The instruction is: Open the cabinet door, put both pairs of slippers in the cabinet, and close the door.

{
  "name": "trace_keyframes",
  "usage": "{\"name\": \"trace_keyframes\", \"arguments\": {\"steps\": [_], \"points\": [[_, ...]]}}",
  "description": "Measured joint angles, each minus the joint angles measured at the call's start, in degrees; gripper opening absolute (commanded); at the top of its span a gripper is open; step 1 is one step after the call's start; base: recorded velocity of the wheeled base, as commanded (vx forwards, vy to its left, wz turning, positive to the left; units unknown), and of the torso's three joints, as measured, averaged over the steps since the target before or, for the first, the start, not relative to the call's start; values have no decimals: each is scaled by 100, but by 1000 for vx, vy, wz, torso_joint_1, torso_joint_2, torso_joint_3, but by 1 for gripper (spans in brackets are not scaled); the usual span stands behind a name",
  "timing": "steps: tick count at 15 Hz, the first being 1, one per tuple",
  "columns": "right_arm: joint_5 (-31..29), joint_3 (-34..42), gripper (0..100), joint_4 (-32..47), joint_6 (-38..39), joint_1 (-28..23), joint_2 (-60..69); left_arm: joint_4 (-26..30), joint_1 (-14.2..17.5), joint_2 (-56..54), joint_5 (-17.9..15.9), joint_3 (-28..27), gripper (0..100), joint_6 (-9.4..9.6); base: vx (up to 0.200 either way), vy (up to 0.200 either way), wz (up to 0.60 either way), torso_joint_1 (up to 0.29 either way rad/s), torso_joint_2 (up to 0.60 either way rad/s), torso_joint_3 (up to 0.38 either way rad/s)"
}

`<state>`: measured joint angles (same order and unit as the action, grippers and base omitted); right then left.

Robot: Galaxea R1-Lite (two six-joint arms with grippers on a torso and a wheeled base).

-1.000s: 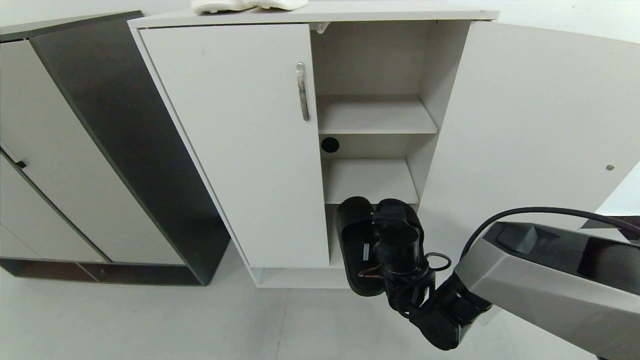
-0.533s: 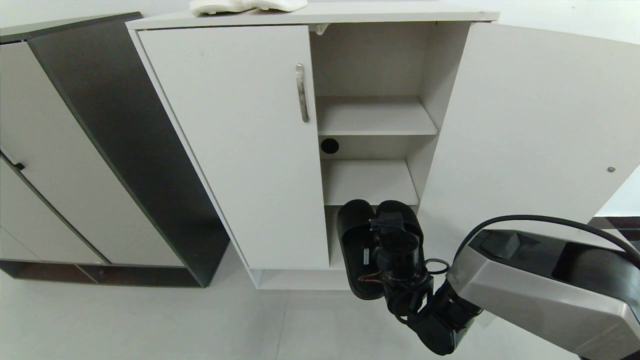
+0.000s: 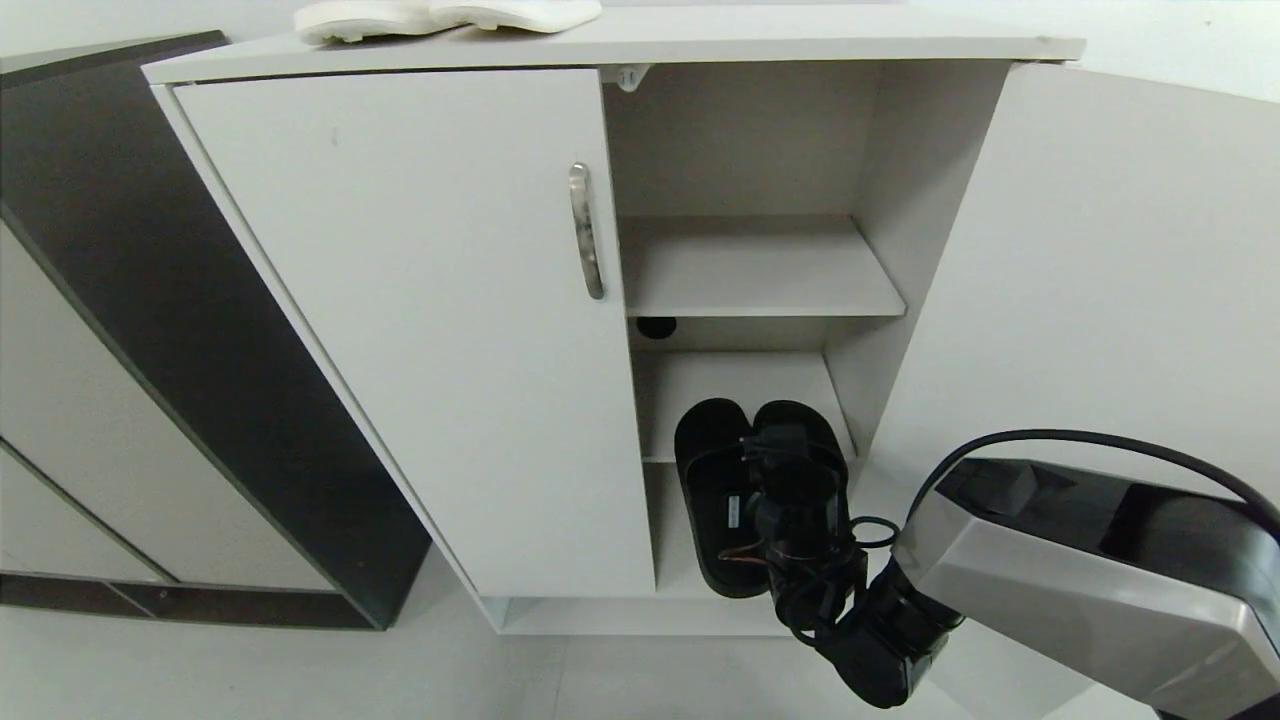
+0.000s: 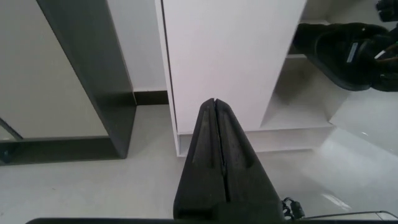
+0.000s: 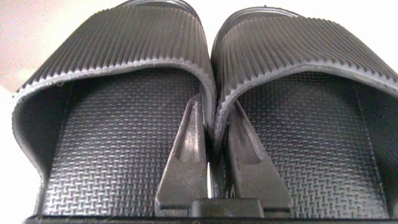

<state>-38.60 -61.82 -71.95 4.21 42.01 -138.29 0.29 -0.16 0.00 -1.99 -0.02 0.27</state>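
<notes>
A pair of black slippers [image 3: 722,490] hangs side by side in front of the white cabinet's [image 3: 620,45] open right half, level with its low shelves. My right gripper [image 3: 775,475] is shut on the black slippers, its fingers [image 5: 186,155] pinching their two inner edges together [image 5: 214,112]. A white pair of slippers [image 3: 440,14] lies on the cabinet's top. The right door [image 3: 1090,290] is swung wide open and the left door [image 3: 420,300] with its metal handle [image 3: 585,230] is closed. My left gripper [image 4: 214,106] is shut on nothing, low over the floor before the left door, with the black slippers [image 4: 342,50] off to its side.
A dark grey and white cabinet [image 3: 120,300] stands on the left, close beside the white one. Three bare shelves [image 3: 750,270] show inside the open half. Pale floor [image 3: 300,670] lies in front.
The head camera has moved closer to the cabinet, so the whole picture has shifted. The black slippers held by my right gripper now sit nearer the cabinet opening.
</notes>
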Motion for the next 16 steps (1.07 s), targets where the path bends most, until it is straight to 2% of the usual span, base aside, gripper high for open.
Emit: {"name": "trace_keyframes", "arguments": {"steps": [1,7,16], "points": [[0,-11,0,-4,0,-4,-7,-2,-2,0,2,0,0,-6,200,0,0,2,7,2],[1,-375,0,335,2,-158,-135,-2,-2,0,16,-5,0,-13,0,0,0,0,0,0],[9,-2898,0,2055,-16,-585,-758,-5,-2,0,38,0,0,-22,0,0,0,0,0,0]]}}
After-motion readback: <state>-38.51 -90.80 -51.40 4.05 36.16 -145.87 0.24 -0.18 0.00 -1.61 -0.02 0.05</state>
